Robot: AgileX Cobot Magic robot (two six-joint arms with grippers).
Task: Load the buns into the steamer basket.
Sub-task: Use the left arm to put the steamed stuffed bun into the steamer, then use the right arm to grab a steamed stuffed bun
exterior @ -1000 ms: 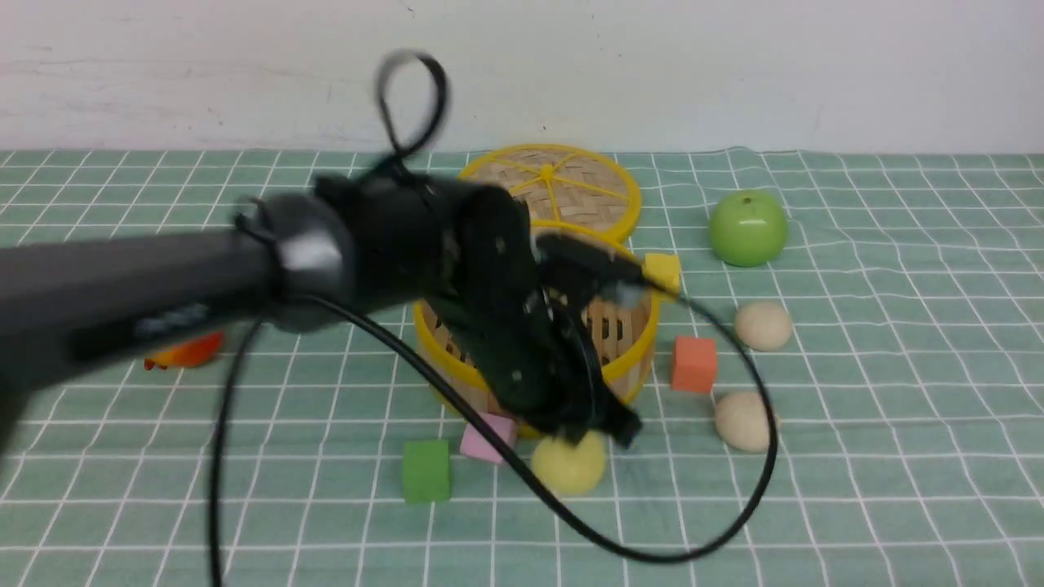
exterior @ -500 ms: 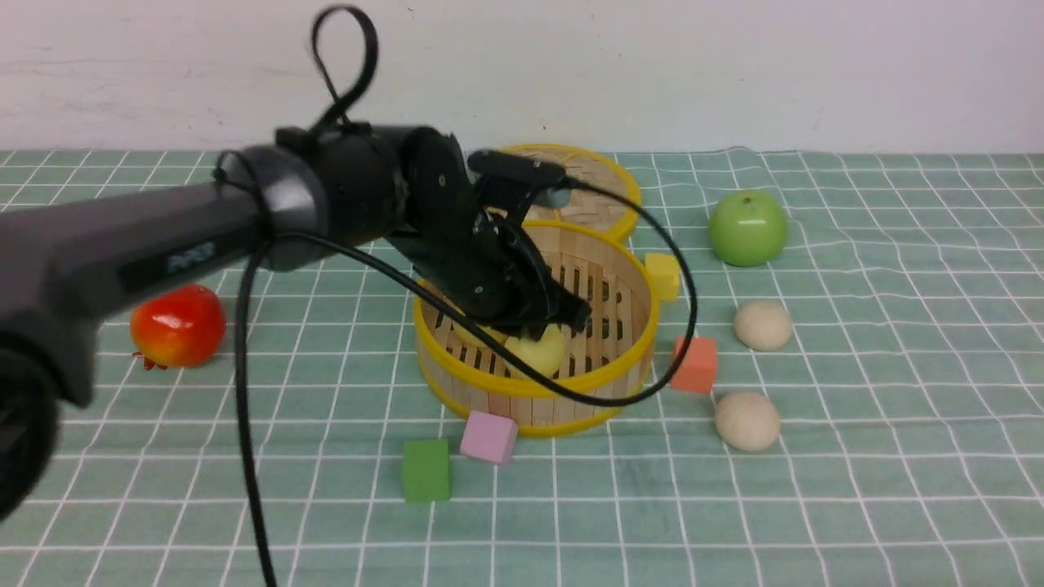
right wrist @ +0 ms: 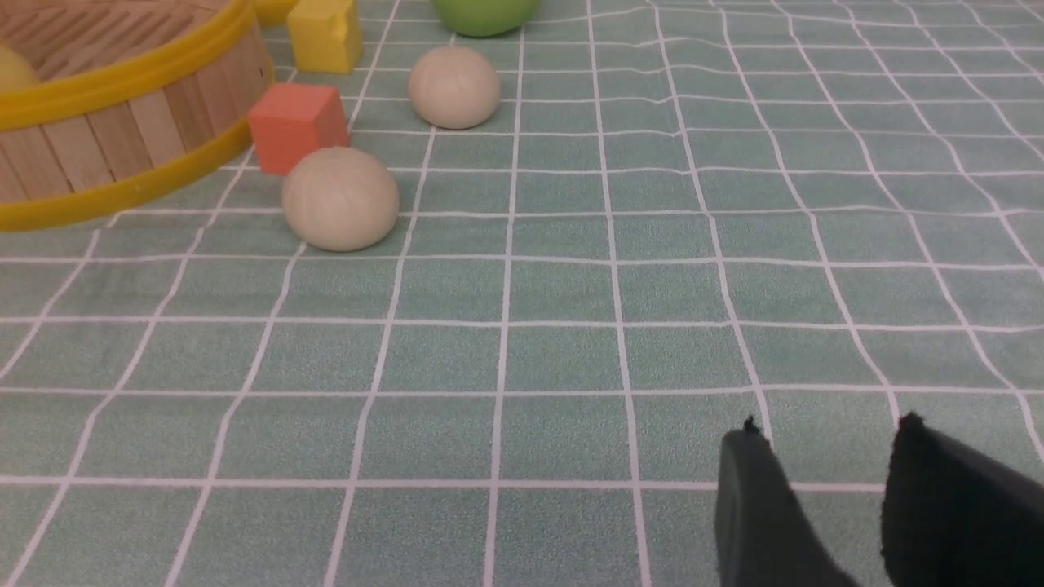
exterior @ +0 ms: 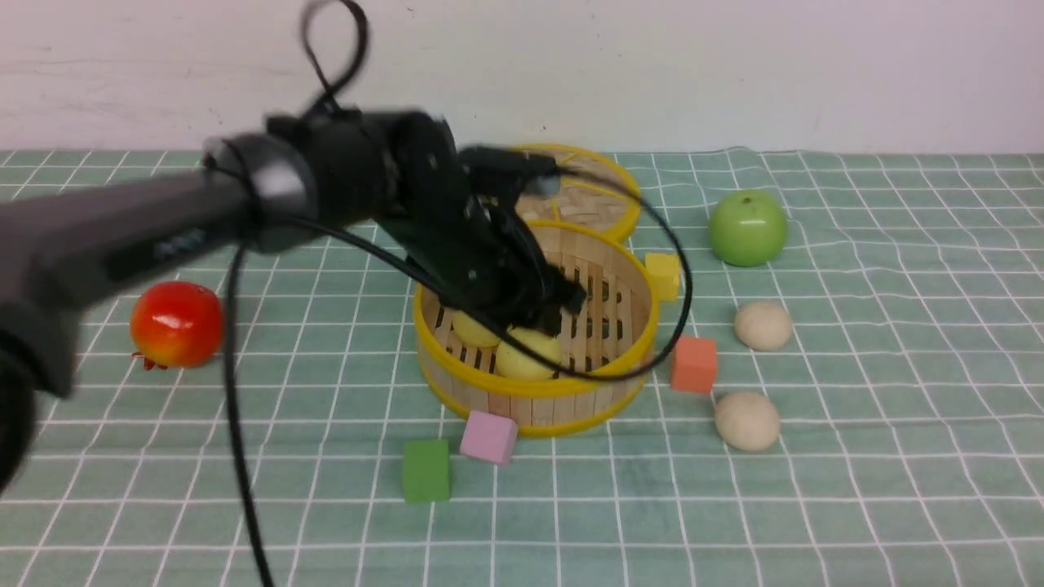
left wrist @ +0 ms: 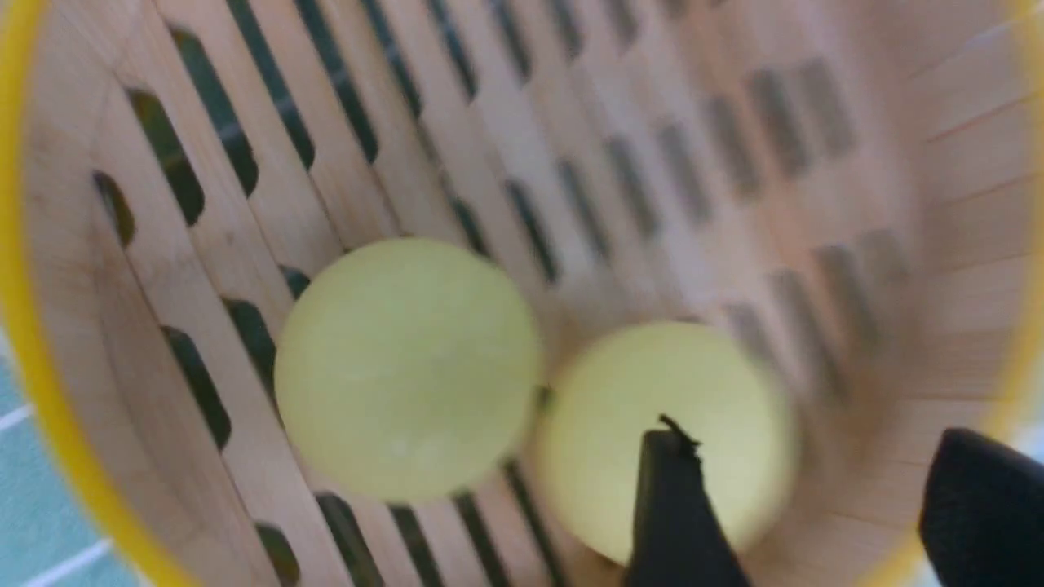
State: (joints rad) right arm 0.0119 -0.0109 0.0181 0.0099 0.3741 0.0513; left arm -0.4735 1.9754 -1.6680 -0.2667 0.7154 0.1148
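Inside the basket [exterior: 534, 408], towards seven o'clock, two yellow buns [left wrist: 408, 368] sit beneath the left claw [left wrist: 783, 505], fingers apart; two beige buns [exterior: 748, 421] remain outside, around four o'clock.

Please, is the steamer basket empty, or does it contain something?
Not empty: two pale yellow buns lie on the slatted floor of the steamer basket.

can't really pin down what kind of room this is tbf, all you get is a plain whitish wall [exterior: 816, 73] behind a table with a green cloth [exterior: 856, 505] with white grid lines
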